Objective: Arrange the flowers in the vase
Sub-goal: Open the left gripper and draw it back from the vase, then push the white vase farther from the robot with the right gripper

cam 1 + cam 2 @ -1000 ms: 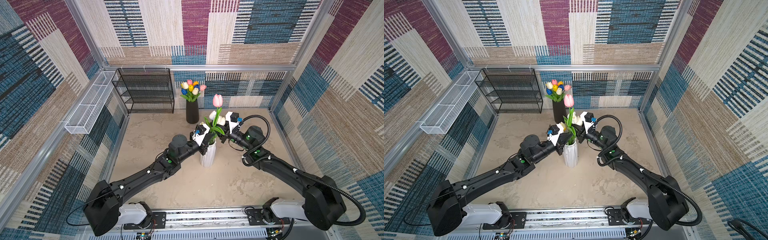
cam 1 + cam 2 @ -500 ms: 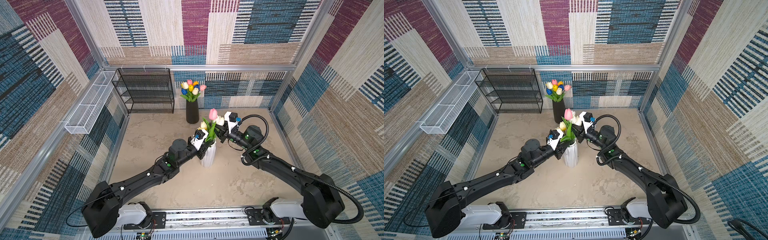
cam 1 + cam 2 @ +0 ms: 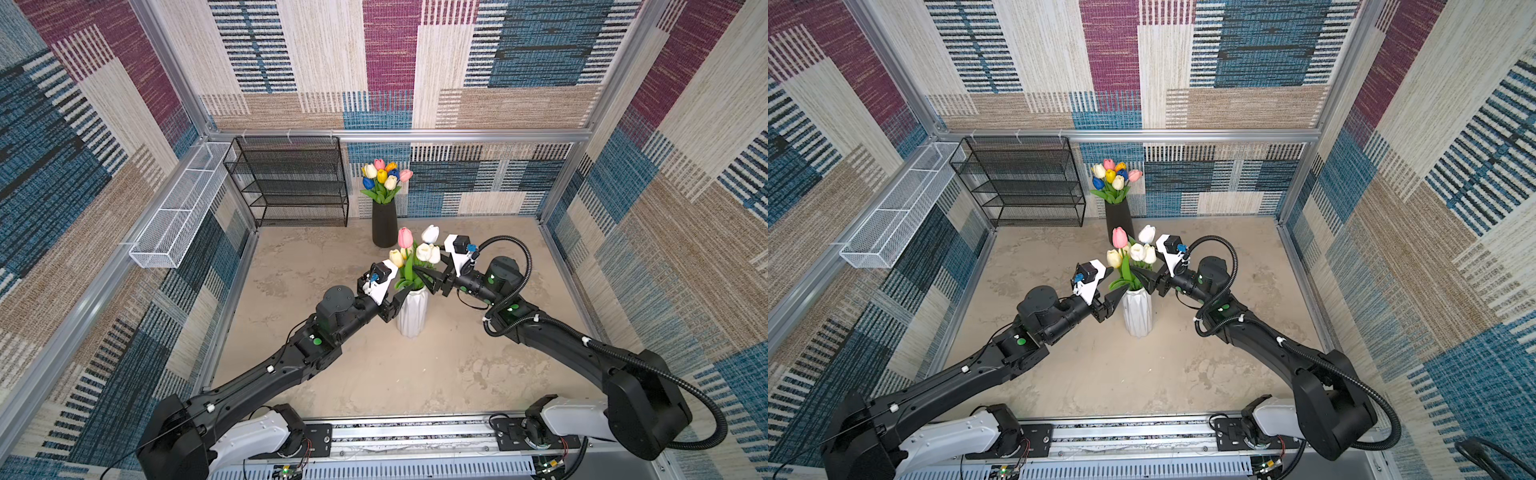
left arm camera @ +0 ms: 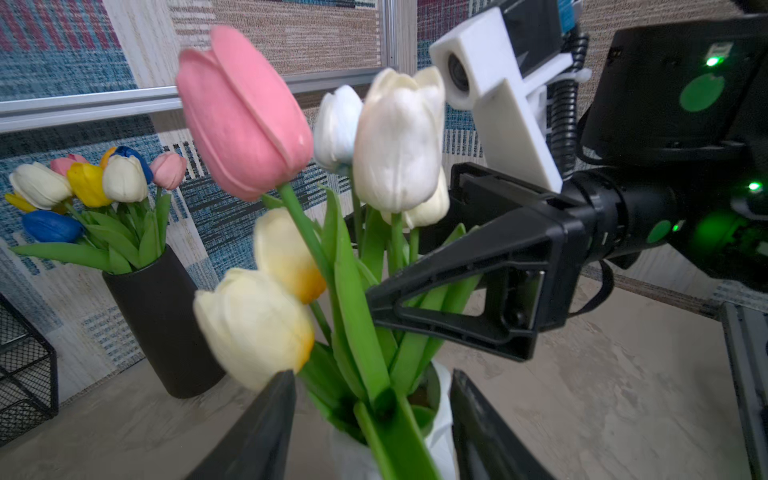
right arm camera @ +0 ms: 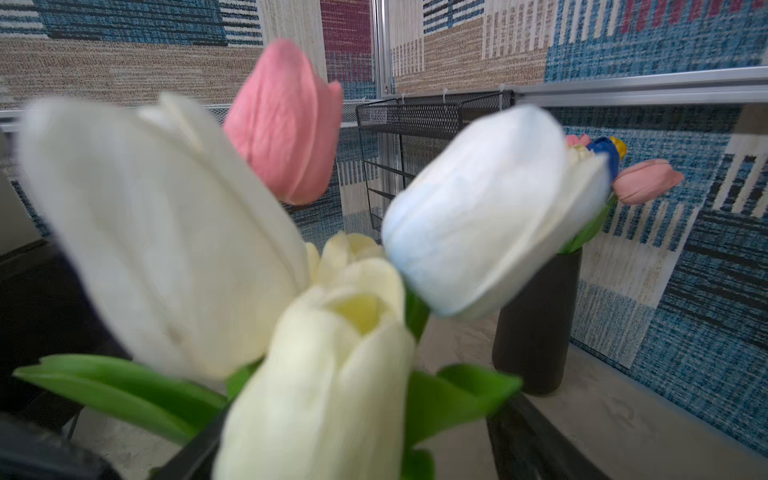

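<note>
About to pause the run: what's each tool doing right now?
Left tool: open, astride the flower stems at the mouth of the white vase, holding nothing.
Right tool: open, astride the same stems, holding nothing.

A black wire-mesh shelf rack [image 3: 291,183] with several tiers stands at the back of the beige, mottled table [image 3: 374,374], against the rear wall near the left corner. Just beside it, a long white mesh basket [image 3: 174,216] hangs along the left wall, above the table. The walls [image 3: 390,62] are covered in woven patches of blue, maroon, tan and cream, framed by silver bars [image 3: 457,135].
</note>
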